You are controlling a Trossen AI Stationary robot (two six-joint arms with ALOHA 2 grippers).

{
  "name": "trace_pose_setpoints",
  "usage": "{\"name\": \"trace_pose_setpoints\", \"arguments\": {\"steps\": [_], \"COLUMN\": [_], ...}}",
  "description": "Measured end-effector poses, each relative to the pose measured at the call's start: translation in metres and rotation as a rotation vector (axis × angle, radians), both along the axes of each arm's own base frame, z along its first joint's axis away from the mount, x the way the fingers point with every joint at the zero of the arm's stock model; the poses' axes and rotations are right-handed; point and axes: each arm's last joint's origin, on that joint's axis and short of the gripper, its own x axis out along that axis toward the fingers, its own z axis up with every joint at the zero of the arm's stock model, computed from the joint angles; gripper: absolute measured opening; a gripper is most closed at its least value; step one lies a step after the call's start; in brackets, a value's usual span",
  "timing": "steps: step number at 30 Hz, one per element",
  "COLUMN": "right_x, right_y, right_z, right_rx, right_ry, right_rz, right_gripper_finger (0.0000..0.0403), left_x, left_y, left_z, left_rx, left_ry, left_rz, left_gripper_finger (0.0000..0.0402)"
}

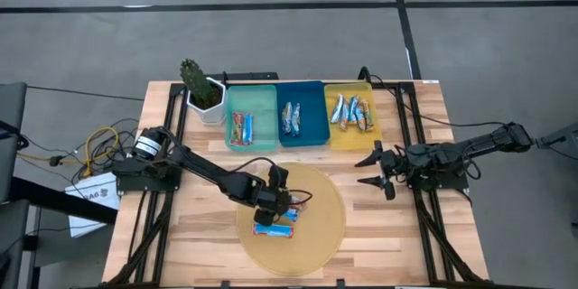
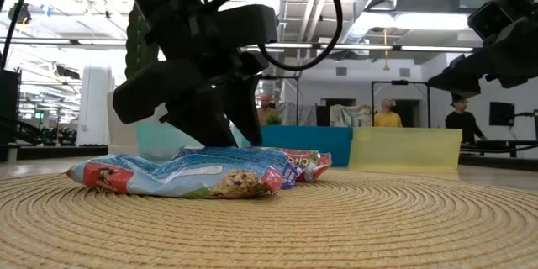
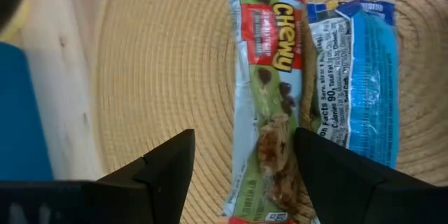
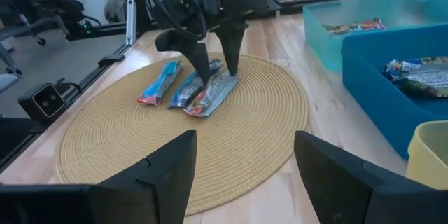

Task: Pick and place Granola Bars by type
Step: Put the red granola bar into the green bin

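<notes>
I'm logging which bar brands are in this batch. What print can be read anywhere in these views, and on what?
"CHEWY": on the red and green bar lying on the woven mat between the left pincer's open fingers.
"Facts", "Calories 90", "Total Fat": on the blue bar beside it.
Wrappers in the trays and a paper at the table's left edge: too small to read.

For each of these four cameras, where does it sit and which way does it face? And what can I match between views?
High: overhead, straight down on wooden table, both arms.
Low: mat level, across woven mat toward the room; left gripper above.
Left wrist: down past open jaws onto red-green bar.
Right wrist: across the mat toward the left arm; right gripper open.
Shared: bars on the mat, trays.
</notes>
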Motion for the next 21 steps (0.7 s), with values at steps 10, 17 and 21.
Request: {"name": "trace_pose_setpoints", "arguments": {"steps": [10, 17, 21], "right_x": [0.0, 0.0, 0.0], "right_y": [0.0, 0.0, 0.0], "right_z": [0.0, 0.0, 0.0], "right_rx": [0.0, 0.0, 0.0], "right_ry": [0.0, 0.0, 0.0], "right_rz": [0.0, 0.0, 0.0], "right_gripper_finger": [0.0234, 0.0234, 0.0234], "left_x": [-0.0015, -0.0021, -0.0021], "left_y": [-0.0011, -0.002, -0.0022], "left_z": [-0.0013, -0.0017, -0.0017], "left_rx": [-0.044, -0.078, -0.082], "left_ry": [0.026, 0.039, 0.041], "left_rz": [-0.015, -0.026, -0.027], "left_gripper_finger": [0.0162, 0.0089, 0.0054]}}
